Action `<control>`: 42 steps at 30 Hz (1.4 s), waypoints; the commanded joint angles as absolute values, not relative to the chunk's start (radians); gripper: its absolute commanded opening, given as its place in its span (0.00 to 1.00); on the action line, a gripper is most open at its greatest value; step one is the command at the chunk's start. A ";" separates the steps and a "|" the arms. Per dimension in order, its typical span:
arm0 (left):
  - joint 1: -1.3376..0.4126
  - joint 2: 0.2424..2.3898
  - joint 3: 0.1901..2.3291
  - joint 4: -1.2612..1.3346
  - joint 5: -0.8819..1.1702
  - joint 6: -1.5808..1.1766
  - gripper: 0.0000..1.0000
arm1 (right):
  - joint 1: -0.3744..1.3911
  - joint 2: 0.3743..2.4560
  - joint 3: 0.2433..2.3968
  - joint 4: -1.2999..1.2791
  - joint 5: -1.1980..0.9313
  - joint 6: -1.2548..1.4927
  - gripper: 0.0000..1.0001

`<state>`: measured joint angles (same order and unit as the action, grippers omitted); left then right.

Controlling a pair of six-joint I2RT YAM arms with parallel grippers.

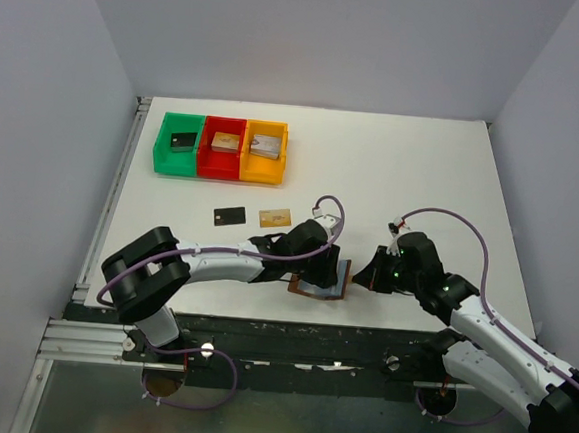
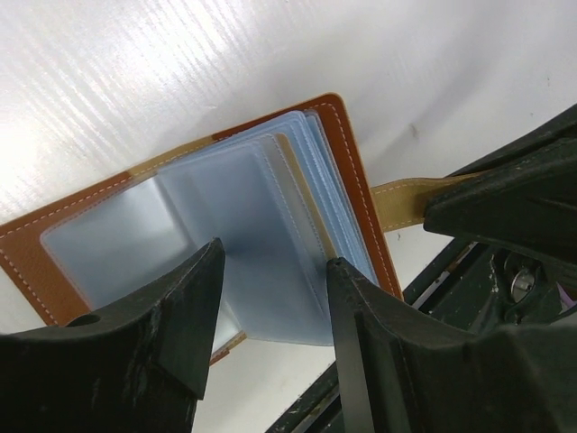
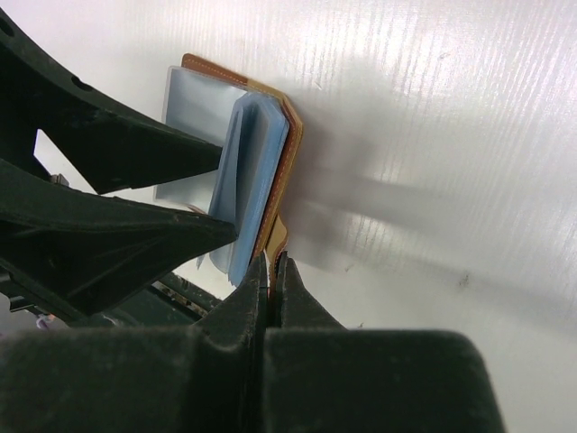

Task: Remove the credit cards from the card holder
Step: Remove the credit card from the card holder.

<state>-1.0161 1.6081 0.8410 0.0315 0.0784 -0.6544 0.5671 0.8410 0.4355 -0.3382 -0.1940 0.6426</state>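
Note:
The brown card holder [image 1: 337,277] lies open at the table's near edge, its pale blue-grey pockets fanned out [image 2: 261,216]. My left gripper [image 1: 317,269] hangs over it, open; its fingertips [image 2: 275,257] straddle one pocket leaf without pinching it. My right gripper [image 1: 363,277] is shut on the holder's brown tab strap [image 3: 278,236], which also shows in the left wrist view [image 2: 401,200]. A black card [image 1: 229,215] and a gold card [image 1: 274,216] lie flat on the table behind the holder. Other cards are in the bins.
Green [image 1: 165,145], red [image 1: 221,161] and orange [image 1: 263,169] bins stand in a row at the back left, each with a card or cards inside. The table's near edge and its black frame [image 2: 433,271] run right beside the holder.

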 commanded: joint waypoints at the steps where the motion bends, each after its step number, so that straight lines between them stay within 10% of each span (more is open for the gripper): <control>1: -1.019 1.556 0.821 0.002 0.009 -0.650 0.60 | 0.561 0.825 0.456 -0.336 -0.190 0.629 0.00; 22: -1.003 1.408 0.736 -0.121 -0.225 -0.701 0.60 | 0.561 0.831 0.453 -0.336 -0.176 0.621 0.00; 42: -1.002 1.413 0.706 0.084 -0.046 -0.669 0.60 | 0.561 0.834 0.442 -0.333 -0.170 0.618 0.00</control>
<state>-1.0035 1.4231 0.7219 -0.0368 -0.1509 -0.6949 0.5671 0.8387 0.4355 -0.3386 -0.1925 0.6346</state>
